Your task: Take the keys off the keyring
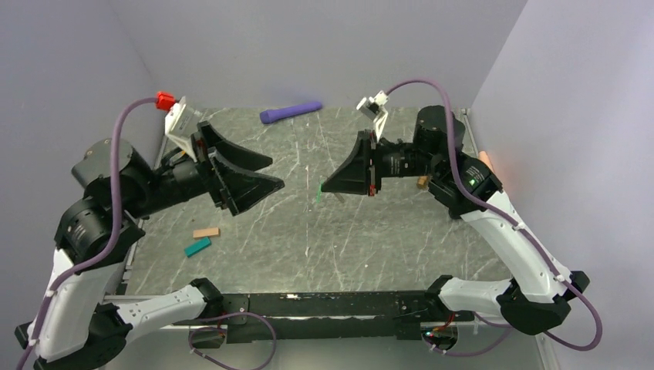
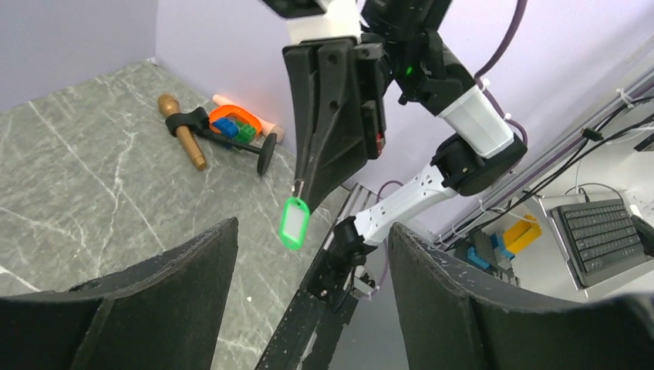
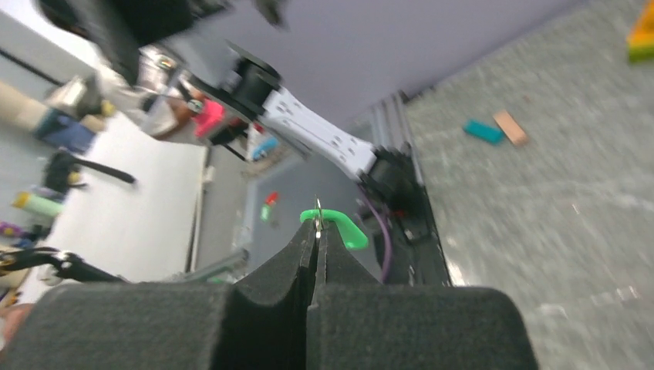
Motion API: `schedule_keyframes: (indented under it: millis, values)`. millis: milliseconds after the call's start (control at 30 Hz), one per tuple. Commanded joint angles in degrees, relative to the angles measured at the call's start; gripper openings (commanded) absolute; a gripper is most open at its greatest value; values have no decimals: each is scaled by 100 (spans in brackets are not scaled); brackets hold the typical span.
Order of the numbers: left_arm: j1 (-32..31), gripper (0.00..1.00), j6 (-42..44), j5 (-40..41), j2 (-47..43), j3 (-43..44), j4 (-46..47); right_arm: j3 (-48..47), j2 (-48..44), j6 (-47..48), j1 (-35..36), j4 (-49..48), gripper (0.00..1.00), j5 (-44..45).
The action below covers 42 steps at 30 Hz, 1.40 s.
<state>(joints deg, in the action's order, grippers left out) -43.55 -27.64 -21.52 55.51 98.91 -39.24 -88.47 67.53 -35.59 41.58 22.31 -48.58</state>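
My right gripper [image 1: 324, 188] is shut on a thin metal keyring [image 3: 317, 210] and holds it above the middle of the table. The key, a small flat bright-green oblong tag [image 2: 294, 223], hangs from the ring just below the shut tips; it also shows in the top view [image 1: 319, 191] and the right wrist view [image 3: 343, 229]. My left gripper [image 1: 275, 173] is open and empty, raised to the left of the tag and pointing at it with a gap between them. In the left wrist view the tag hangs between and beyond my open fingers [image 2: 177, 293].
A purple cylinder [image 1: 291, 112] lies at the back of the marbled table. A tan block [image 1: 206, 232] and a teal block [image 1: 197, 247] lie at the front left. A brown handle [image 2: 183, 131] and orange and blue pieces [image 2: 235, 123] sit by the right wall.
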Motion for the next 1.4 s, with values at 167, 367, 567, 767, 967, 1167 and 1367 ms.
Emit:
schedule_keyframes:
  millis: [167, 367, 567, 767, 967, 1167, 1367]
  values:
    - [-18, 70, 462, -620, 339, -269, -643, 68, 213, 1872, 554, 3922, 0, 1529]
    - [-28, 61, 515, -1073, 568, -404, -534, 353, -222, 1831, 849, 3762, 0, 1645]
    - [-152, 50, 634, -1624, 921, -18, -989, 558, -846, 1715, 895, 3197, 0, 1223]
    - [-611, 49, 314, -1952, 1046, -212, -431, 360, -988, 1714, 900, 2875, 0, 878]
    - [-1184, 48, 330, -1797, 1438, 35, -367, 145, -844, 1794, 893, 2825, 0, 769]
    - [-1346, 45, 376, -1700, 1638, 144, -376, 41, -837, 1784, 898, 2780, 0, 745]
    - [-1375, 40, 499, -1531, 1778, 242, -596, 14, -864, 1771, 902, 2771, 0, 738]
